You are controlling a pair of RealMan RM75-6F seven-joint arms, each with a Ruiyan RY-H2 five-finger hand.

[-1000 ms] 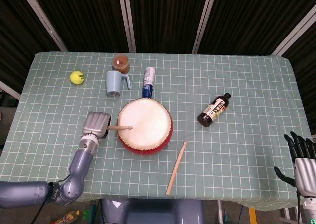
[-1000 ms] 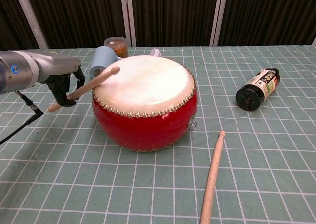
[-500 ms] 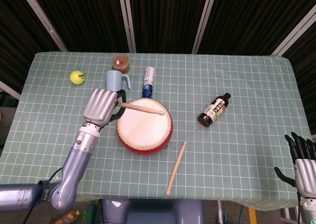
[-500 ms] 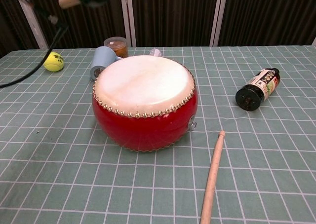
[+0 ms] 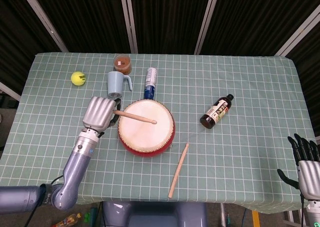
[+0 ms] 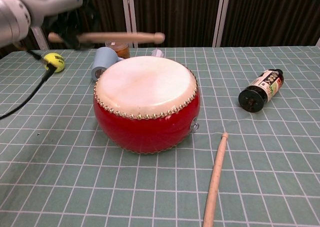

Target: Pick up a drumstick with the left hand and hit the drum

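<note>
Now my left hand (image 5: 100,112) is closed around the rear part of a drumstick (image 5: 135,118), and in the chest view the stick (image 6: 107,37) is held about level in the air, above the white skin of the drum (image 5: 146,127) and not touching it; the drum stands on the green checked desk (image 5: 250,87) near the middle, with its red body toward me. I judge that I am between strokes, so the next move is to bring the tip down on the skin; the danger is in the grip, because the hand has the stick only by its rear part, some way in from the end, and a hard stroke could turn the stick inside the fingers or knock it out. If I swing too far to the side, the tip could meet the rim and not the skin; if my arm goes too far back, it could touch the blue mug (image 5: 116,84) or the can (image 5: 150,82) just behind the drum. A second drumstick (image 5: 178,170) lies on the desk in front of the drum, apart from it; my right hand (image 5: 305,165) waits at the desk's edge, fingers spread and holding nothing.
</note>
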